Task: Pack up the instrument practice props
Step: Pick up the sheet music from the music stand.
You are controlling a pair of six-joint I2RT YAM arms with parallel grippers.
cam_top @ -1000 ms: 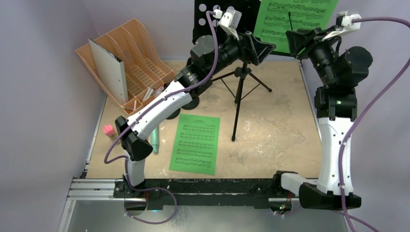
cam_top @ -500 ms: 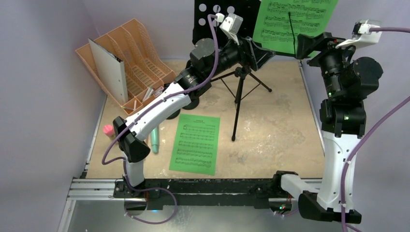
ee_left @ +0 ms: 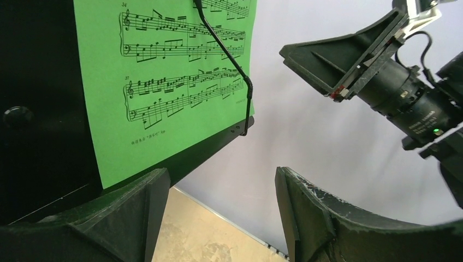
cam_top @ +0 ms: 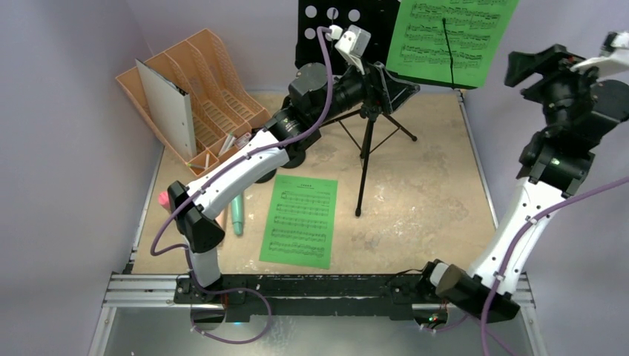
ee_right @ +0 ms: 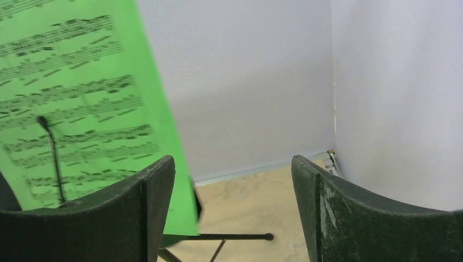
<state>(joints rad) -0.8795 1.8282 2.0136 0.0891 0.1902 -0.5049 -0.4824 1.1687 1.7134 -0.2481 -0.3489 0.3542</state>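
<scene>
Basically nothing packed yet: stand point(cam_top: 364, 163) upright at far edge of table point(cam_top: 438, 193), green sheet point(cam_top: 445, 33) on it; second sheet point(cam_top: 300, 220) and teal microphone point(cam_top: 237, 216) lie front-left (pink microphone point(cam_top: 162, 198) half hidden). Left gripper point(ee_left: 218, 185) and right gripper point(ee_right: 232, 169) spread, empty.

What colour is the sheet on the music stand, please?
The sheet is green with black notation, clearest in the left wrist view.

The clipped sheet-music page point(cam_top: 443, 37) is green with black staves. The perforated music desk point(cam_top: 308, 41) is black, the file rack point(cam_top: 222, 104) orange
</scene>
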